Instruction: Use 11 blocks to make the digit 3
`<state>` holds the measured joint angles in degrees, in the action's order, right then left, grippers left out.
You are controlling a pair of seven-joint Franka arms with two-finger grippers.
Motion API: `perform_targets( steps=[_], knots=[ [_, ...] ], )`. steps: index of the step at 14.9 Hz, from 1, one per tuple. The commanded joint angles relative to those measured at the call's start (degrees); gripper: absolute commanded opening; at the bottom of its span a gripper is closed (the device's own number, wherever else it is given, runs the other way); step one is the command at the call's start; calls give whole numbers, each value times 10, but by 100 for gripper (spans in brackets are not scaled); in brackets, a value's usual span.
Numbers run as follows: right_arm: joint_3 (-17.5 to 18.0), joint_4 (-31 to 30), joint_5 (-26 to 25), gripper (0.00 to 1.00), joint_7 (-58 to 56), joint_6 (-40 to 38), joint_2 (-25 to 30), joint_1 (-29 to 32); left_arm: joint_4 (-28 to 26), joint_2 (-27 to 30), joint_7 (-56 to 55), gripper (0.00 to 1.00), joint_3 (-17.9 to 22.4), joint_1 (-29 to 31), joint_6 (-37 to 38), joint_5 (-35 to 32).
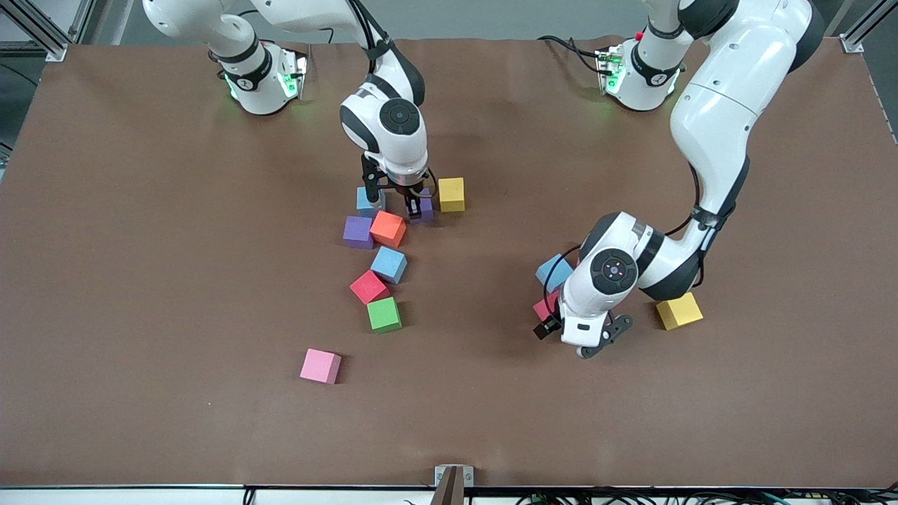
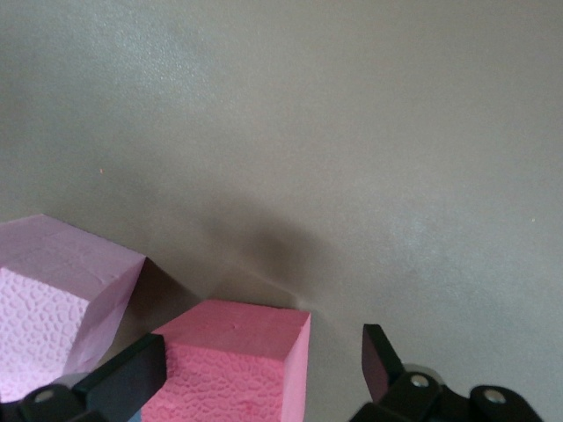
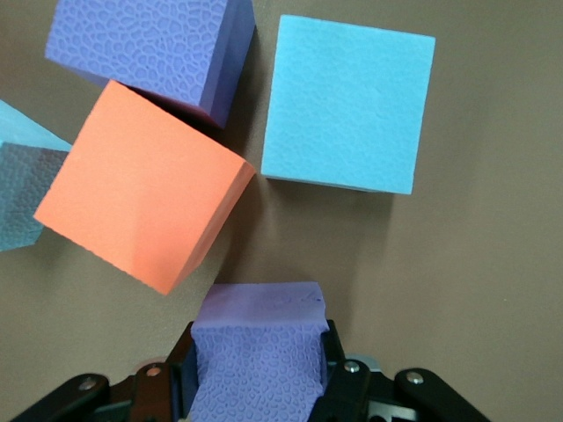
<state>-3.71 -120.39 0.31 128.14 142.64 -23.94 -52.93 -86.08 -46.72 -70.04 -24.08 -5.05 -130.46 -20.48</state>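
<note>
Blocks: small matte foam cubes on the brown desk [image 1: 140, 280], not yet forming a digit 3; most sit in a loose cluster under the right arm, a few lie near the left arm, and a pink foam cube [image 1: 320, 366] lies alone, nearest the front camera.
Cluster: light-blue foam cube [image 1: 366, 201], yellow foam cube [image 1: 452, 194], purple foam cube [image 1: 358, 232] touching an orange foam cube [image 1: 388, 229], then a second blue cube [image 1: 389, 264], a red cube [image 1: 369, 287] and a green cube [image 1: 384, 314] trailing toward the front camera, skewed, not squared up.
Right gripper [image 1: 401, 203]: low between the light-blue and yellow cubes, fingers [image 3: 339, 374] clenched on a second purple foam cube [image 3: 257, 352].
Left gripper [image 2: 264, 374]: low over the desk near a blue cube [image 1: 554, 271] and a yellow cube [image 1: 679, 311], fingers [image 2: 127, 378] released and spread to either side of a pinkish-red foam cube [image 2: 233, 369], not squeezing it; one finger stands clear of the cube's side.
Risk, right side: the held purple cube hangs just beside the orange one; lowering it off-line could nudge the skewed neighbours further out of square.
Risk, left side: the cube sits off-centre between the fingers, so closing could twist or push it before gripping.
</note>
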Motion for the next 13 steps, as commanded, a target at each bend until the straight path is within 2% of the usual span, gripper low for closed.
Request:
perform_targets(
  steps=[1,5,13],
  knots=[
    [5,21,7,1,31,31,-63,-28,-9,22,-3,99,3,0,5,-11],
    [5,21,7,1,39,31,-63,-33,-6,41,-1,99,2,2,34,-11],
    [5,18,7,1,47,12,-63,-43,-11,28,-12,99,1,-9,35,-9]
  ],
)
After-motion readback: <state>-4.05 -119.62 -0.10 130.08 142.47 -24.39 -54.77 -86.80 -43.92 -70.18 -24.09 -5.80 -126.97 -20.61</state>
